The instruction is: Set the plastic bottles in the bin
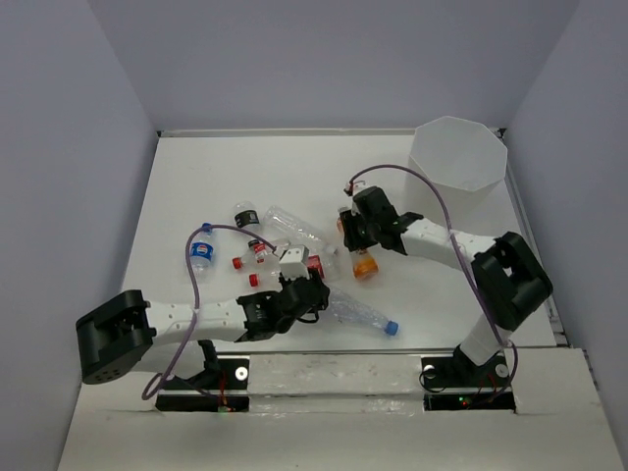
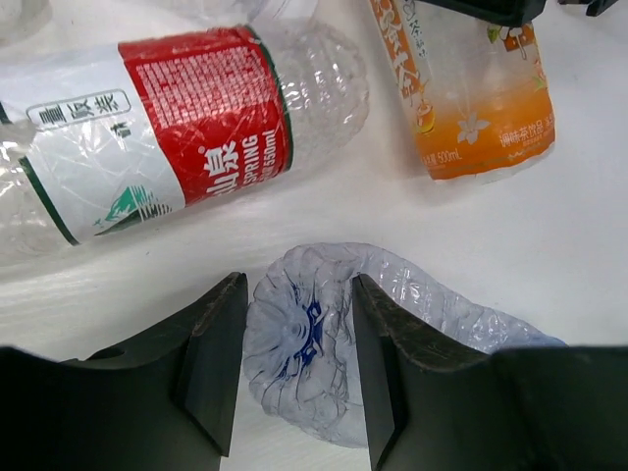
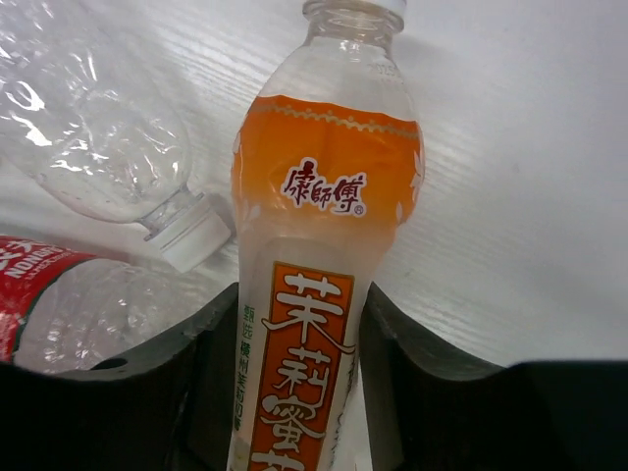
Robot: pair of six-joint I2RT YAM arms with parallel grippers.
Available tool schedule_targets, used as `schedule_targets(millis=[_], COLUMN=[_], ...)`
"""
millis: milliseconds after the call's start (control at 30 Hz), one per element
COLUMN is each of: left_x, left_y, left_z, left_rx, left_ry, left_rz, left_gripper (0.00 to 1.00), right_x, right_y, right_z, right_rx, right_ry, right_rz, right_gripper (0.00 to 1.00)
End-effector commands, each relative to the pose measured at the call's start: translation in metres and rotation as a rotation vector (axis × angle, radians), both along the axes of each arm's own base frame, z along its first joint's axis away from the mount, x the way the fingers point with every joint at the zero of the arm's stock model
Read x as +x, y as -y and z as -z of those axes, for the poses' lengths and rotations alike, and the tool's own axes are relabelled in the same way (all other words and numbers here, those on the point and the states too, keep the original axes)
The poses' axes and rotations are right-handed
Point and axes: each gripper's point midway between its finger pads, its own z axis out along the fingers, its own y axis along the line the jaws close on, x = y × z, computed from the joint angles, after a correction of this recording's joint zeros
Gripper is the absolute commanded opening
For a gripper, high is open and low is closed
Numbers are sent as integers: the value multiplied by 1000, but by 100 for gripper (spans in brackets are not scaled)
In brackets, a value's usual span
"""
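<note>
Matte black fingers point(image 2: 211, 363) of the left gripper point(image 2: 294, 324) are pinched on the base end of a crumpled bottle point(image 2: 422, 304), a thin clear shell full of creases with a moulded star in its bottom. It lies flat on the white table point(image 1: 196, 177), and its blue cap point(image 1: 391, 328) points away to the right in the top view. Just beyond it lies a red-and-white labelled bottle point(image 2: 196, 128), ribbed and dented, its glossy sleeve wrinkled.

The right gripper point(image 3: 299, 324) is closed around the orange-label bottle point(image 3: 329, 186), with a finger pressed against each side of its lower body. This bottle is smooth and rounded, clear at the shoulder, with a bright orange wrap and a frosted band below. It also rests on its side on the table. Beside it lies another clear bottle point(image 3: 98, 147), dimpled, with a white ridged cap point(image 3: 191, 235).

More small bottles lie scattered at mid-table, one with a blue cap point(image 1: 202, 250) off to the left.

Standing upright at the far right corner, the bin point(image 1: 461, 177) is a translucent white tub with faceted, eight-sided walls and a wide rim, well apart from every bottle.
</note>
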Motion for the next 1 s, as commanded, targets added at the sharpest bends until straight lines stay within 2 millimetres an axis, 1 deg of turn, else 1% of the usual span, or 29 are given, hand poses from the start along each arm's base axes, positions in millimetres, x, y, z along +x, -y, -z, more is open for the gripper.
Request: schedule_targets(millis=[0,67,100,133,167,200,233,267,300,333,367,433,467,500,567,600,633,667,700,767,800,833,867,900,933,967], left_x=[10,11,12,13,13,14,14,15,15,15,17,18,19,21,24,26,27,30,31,33,35,37,40,44,48,49], left_y=[-6,-7,-5,-5,-6,-4,-4,-3,-3,-3,-4,-5,-5,-6,-6,-5,-4,-2,-1,1,3,4,6,6,9,7], left_z=[-33,-48,-55,-60,-68,-76,-82,-92,-96,-102,-112,-123,-131,-142,-156,-170,-177,-194,-202,-220,-237,-244,-249,-265,-267,-276], left_rx=[-44,-66,-77,-84,-92,-101,-110,-120,-125,-134,-153,-173,-184,-188,-194,-210,-212,-229,-247,-271,-302,-303,-293,-291,-275,-281], left_ry=[97,124,134,143,158,168,176,191,198,205,224,242,253,273,297,316,329,348,354,384,405,415,423,448,454,468], left_rz=[-32,-31,-27,-28,-23,-22,-19,-14,-12,-11,-17,-24,-29,-35,-39,-46,-47,-50,-47,-41,-41,-40,-40,-45,-46,-52], left_gripper=[15,10,7,6,5,3,3,2,1,1,1,1,1,1,1,1,1,1,1,1,1,1,1,1,1,1], right_x=[23,18,14,14,19,16,17,27,31,38,48,61,72,79,89,97,101,104,107,109,112,112,112,107,105,101], right_y=[-7,-10,-7,-3,9,20,28,53,67,81,113,145,159,185,205,212,223,230,232,244,248,251,249,252,251,249], right_z=[-120,-162,-208,-233,-259,-292,-315,-354,-374,-389,-413,-428,-423,-429,-429,-422,-412,-412,-401,-395,-388,-385,-374,-376,-367,-372], right_rx=[151,219,277,296,282,297,297,283,282,279,280,284,269,256,241,226,197,198,199,207,220,225,230,258,262,284], right_ry=[289,361,454,511,589,671,734,837,883,919,972,1020,1013,1035,1052,1041,1033,1053,1034,1030,1015,1009,985,987,970,977], right_rz=[4,-28,-31,-21,24,51,78,153,193,236,315,401,440,513,567,592,627,646,648,673,691,695,696,708,706,702], right_gripper=[43,39,37,35,28,25,24,24,24,24,24,24,24,24,24,24,24,24,24,24,32,39,46,63,68,73])
